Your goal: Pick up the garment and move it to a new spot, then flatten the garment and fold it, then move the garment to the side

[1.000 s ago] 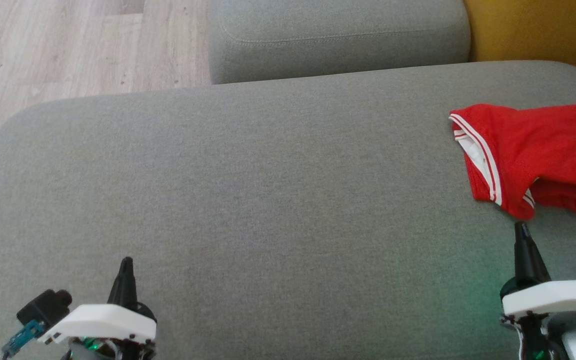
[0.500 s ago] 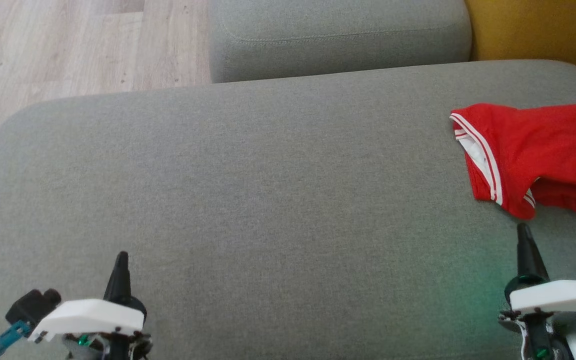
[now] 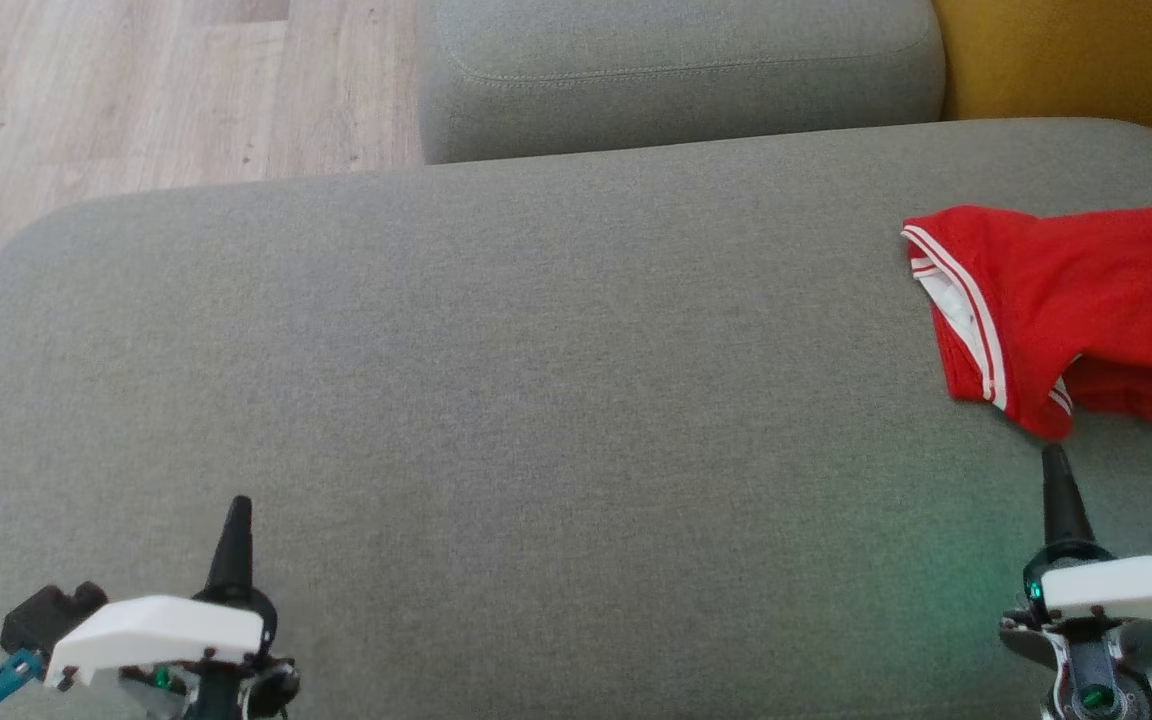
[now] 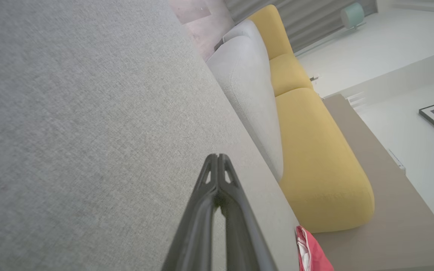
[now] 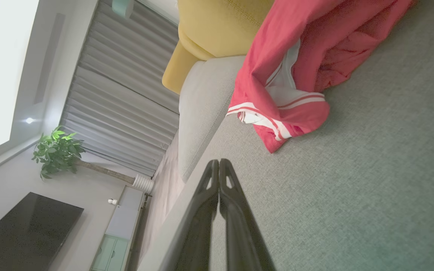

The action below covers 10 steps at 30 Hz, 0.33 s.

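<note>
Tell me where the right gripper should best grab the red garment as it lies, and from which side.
Probably the near striped corner of the red garment, approached from the robot's side. That corner points at the shut right gripper, lies just ahead of it, and its layers bunch slightly off the cushion, so once opened it could likely pinch them.

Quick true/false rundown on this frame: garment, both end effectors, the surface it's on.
1. The red garment lies on the grey cushion. True.
2. The right end effector grips the garment. False: it is shut on nothing, with its tip just short of the garment's near corner.
3. The left end effector is shut. True.
4. The garment is plain red. False: white stripes run along its hem.
5. The garment lies nearer the left end effector. False: it lies at the robot's right, close to the right end effector.
</note>
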{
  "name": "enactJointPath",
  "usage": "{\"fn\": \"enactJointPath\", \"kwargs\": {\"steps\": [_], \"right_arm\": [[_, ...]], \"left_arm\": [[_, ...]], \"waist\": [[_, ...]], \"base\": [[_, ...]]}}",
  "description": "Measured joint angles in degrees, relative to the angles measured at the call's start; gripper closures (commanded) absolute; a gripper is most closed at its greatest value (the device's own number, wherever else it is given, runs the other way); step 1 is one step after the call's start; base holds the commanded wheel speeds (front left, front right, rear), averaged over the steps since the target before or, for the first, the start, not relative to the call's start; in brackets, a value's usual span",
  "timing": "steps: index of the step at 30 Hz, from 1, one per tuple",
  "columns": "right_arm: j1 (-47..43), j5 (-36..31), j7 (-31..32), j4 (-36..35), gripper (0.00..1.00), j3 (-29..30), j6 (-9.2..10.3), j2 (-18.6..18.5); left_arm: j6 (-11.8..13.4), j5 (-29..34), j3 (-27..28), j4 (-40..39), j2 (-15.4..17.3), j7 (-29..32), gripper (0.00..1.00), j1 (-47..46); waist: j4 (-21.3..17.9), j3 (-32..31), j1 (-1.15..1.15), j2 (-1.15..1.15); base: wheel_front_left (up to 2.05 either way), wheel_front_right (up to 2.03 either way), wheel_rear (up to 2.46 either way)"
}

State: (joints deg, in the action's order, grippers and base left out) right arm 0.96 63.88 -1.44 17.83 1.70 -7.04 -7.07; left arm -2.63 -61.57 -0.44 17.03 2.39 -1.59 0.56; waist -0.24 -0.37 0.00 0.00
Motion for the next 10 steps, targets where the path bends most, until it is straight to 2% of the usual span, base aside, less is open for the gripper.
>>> {"fn": "enactJointPath", "kwargs": {"steps": [10], "right_arm": [[0.9,5.9,1.5,-0.4,1.00,1.2,0.00,0.9]], "left_arm": [[-0.9,-6.3,1.2,-0.2,0.0,1.7,1.00,-1.1]], "waist": [[0.1,0.1,0.00,0.00]], "base": [[0.00,0.00,0.00]]}}
